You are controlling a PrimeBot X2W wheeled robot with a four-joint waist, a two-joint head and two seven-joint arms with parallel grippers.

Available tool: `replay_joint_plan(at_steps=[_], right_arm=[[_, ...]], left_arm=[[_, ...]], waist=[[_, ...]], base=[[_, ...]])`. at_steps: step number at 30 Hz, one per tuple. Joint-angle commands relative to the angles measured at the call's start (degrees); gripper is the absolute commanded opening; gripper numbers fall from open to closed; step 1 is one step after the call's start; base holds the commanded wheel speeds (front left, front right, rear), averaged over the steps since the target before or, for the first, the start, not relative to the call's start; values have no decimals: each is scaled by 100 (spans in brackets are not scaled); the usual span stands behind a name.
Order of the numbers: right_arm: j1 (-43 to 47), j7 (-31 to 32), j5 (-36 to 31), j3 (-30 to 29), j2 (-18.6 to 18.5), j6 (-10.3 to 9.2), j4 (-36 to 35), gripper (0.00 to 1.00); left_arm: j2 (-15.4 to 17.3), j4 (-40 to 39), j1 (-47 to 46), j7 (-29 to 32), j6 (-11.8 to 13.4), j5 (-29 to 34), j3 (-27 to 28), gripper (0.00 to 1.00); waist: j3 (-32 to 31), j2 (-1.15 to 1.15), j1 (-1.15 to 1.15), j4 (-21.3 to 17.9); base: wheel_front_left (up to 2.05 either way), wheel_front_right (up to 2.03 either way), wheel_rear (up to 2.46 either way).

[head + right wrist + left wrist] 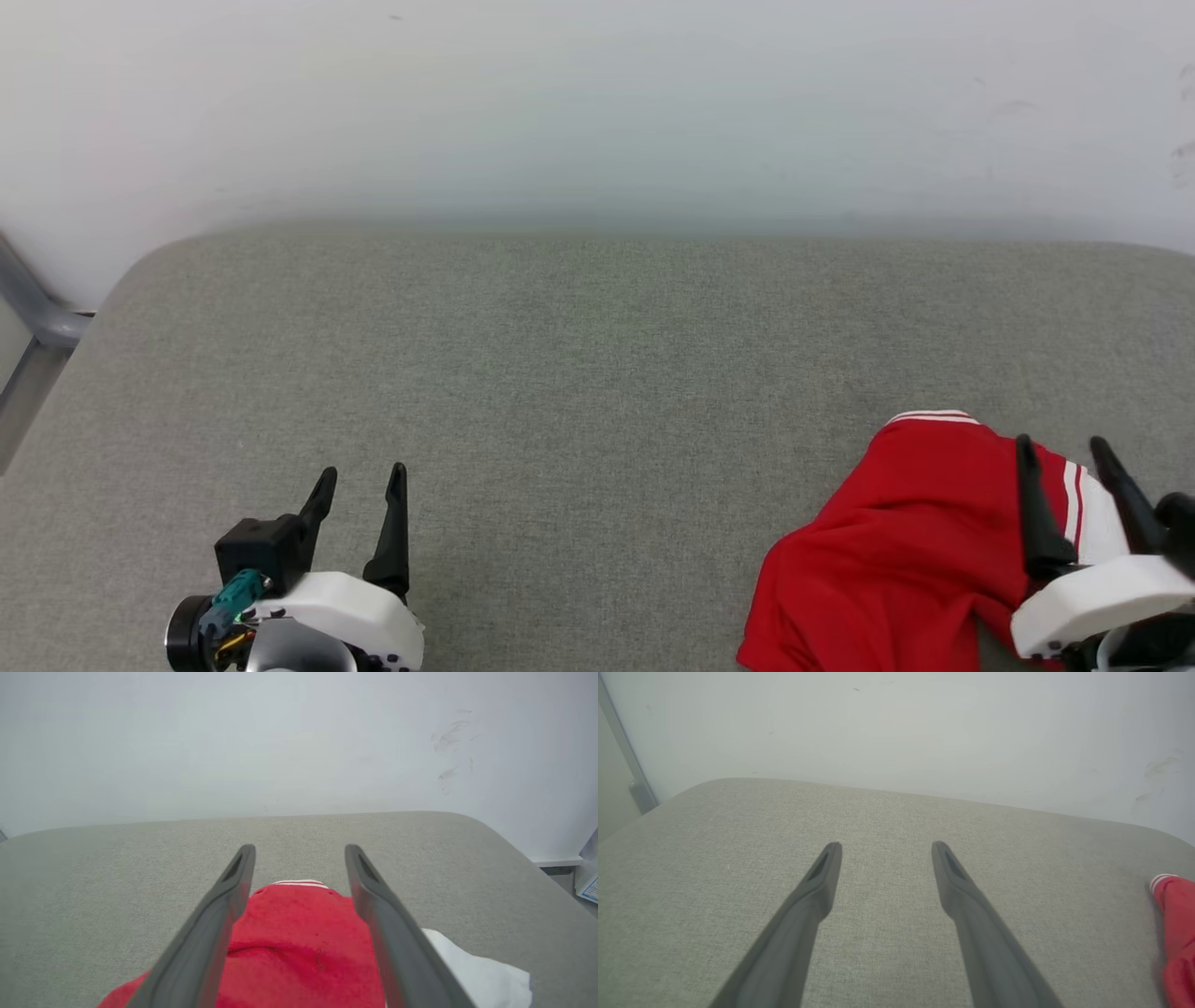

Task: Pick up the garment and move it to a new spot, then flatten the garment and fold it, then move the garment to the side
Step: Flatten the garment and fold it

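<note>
The garment (pixel 896 551) is a red shirt with white, red-striped sleeve ends, lying bunched on the grey padded table at the lower right. My right gripper (pixel 1064 450) hovers over its right part, fingers spread wide and holding nothing. In the right wrist view the garment (pixel 299 942) lies under and between the fingers of the open right gripper (pixel 300 851), a white part showing at the right. My left gripper (pixel 362 478) stands open over bare table at the lower left, far from the shirt. From the left wrist, the left gripper (pixel 886 848) is open and the garment (pixel 1176 933) shows at the right edge.
The grey fabric table (pixel 579 373) runs wide between both grippers and back to a pale wall (pixel 597 103). Its rounded far corners show at left and right. A grey metal bar (pixel 37 317) stands beyond the left edge.
</note>
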Motion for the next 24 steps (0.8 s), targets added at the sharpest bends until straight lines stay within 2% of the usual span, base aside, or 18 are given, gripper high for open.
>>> replay_joint_plan(at_steps=[1,9,14,24], right_arm=[[236,53,39,131,116,-6,-413,100],[762,394,-118,324,269,-6,-1470,100],[955,600,-205,354,299,-6,-1868,100],[830,770,-77,170,303,-6,-2123,100]], left_arm=[[42,3,66,76,36,-35,-13,100],[86,-45,29,265,69,-29,-77,100],[69,-98,-189,488,15,74,-299,100],[-368,116,-1344,1754,-501,124,-1561,100]], waist=[[-21,0,1,1],[-16,0,1,-56],[43,0,1,-156],[491,0,1,-512]], base=[[0,0,0],[0,0,0],[0,0,0],[0,0,0]])
